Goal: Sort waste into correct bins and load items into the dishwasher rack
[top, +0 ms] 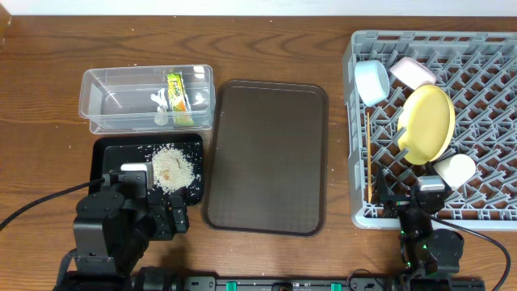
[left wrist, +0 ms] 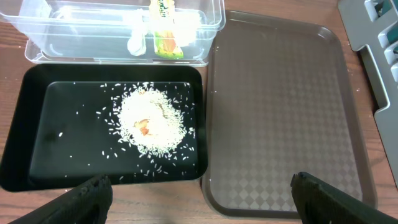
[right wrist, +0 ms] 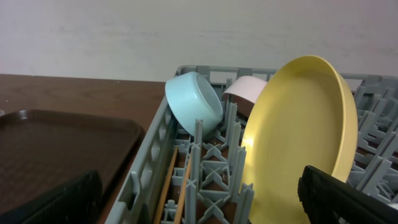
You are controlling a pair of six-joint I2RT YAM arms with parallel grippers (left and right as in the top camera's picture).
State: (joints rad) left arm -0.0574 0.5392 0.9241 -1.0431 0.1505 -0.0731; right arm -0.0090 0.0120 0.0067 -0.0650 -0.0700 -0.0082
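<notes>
The grey dishwasher rack [top: 485, 97] at the right holds the yellow plate [top: 426, 123] on edge, the light blue bowl [top: 371, 81], the pale pink bowl [top: 413, 71], the white cup [top: 456, 169] and the chopsticks [top: 369, 158]. The clear tub [top: 105, 101] holds the green-yellow wrapper [top: 178, 93] and white scraps [top: 159, 103]. The black tray [top: 109, 158] holds the rice pile [top: 171, 167]. My left gripper [left wrist: 202, 199] is open and empty at the table's front by the black tray. My right gripper [right wrist: 205, 202] is open and empty at the rack's front edge.
A large dark brown serving tray [top: 266, 153] lies between the bins and the rack. Cables run from both grippers out to the sides. The wrist views show the rice [left wrist: 152, 121], the wrapper [left wrist: 165, 28], the plate [right wrist: 298, 137] and the blue bowl [right wrist: 196, 102].
</notes>
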